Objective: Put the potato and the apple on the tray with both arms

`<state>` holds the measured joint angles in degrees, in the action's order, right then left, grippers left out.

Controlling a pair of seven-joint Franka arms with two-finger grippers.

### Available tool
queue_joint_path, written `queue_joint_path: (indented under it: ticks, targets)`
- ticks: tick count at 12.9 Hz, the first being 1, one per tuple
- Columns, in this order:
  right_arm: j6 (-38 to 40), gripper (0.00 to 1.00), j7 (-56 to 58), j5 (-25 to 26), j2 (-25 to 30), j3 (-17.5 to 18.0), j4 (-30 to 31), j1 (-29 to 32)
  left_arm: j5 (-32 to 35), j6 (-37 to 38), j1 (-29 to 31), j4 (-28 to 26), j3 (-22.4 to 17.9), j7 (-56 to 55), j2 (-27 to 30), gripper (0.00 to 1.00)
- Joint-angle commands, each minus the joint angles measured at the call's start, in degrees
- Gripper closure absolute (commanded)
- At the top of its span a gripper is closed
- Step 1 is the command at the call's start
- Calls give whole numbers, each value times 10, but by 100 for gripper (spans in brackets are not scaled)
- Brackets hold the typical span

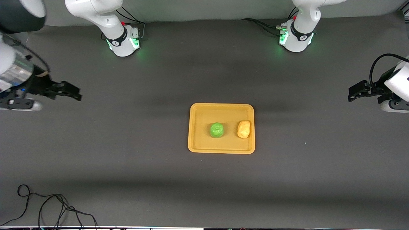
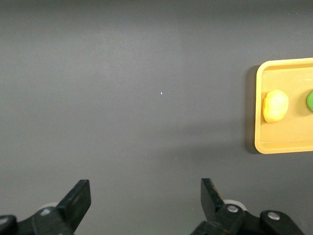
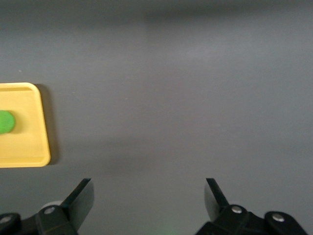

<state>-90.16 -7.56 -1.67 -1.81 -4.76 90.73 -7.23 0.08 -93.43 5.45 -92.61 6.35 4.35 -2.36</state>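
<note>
From the front camera I see a dark grey desk (image 1: 127, 153) with a yellow-orange tray (image 1: 198, 127) near its middle. The green apple (image 1: 217, 130) sits on the tray around its centre. The yellow-tan potato (image 1: 243, 129) lies on the tray beside the apple, toward the left arm's end and close to the rim. The two are apart, not touching. My left hand (image 1: 354, 92) hangs over bare desk at the left arm's end, well apart from the tray. My right hand (image 1: 75, 92) hangs over bare desk at the right arm's end, also well apart. A loose black cable (image 1: 48, 207) lies at the desk's near edge.

In the left wrist view, the left hand (image 2: 145, 196) has its fingers spread wide with nothing between them. The tray (image 2: 283, 144), potato (image 2: 275, 105) and an edge of the apple (image 2: 309, 99) show at the frame's side.

In the right wrist view, the right hand (image 3: 149, 196) is likewise spread wide and empty. A corner of the tray (image 3: 29, 156) and part of the apple (image 3: 6, 122) show.

I judge the task finished: both items rest on the tray, both arms are clear, and nothing appears left to do.
</note>
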Motion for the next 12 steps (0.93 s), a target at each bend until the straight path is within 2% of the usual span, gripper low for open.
queue_joint_path:
  ticks: [1,7,10,12]
  targets:
    - [-22,0,65,12,11,19,16,55,1,-5,4,-4,2,8,4,0]
    - [-23,0,78,12,1,14,9,61,1,-20,4,-9,2,8,3,0]
    - [-20,0,78,12,2,54,8,100,1,-21,4,-12,2,8,4,0]
    - [-20,0,76,13,4,55,6,98,1,-19,3,-12,2,8,4,0]
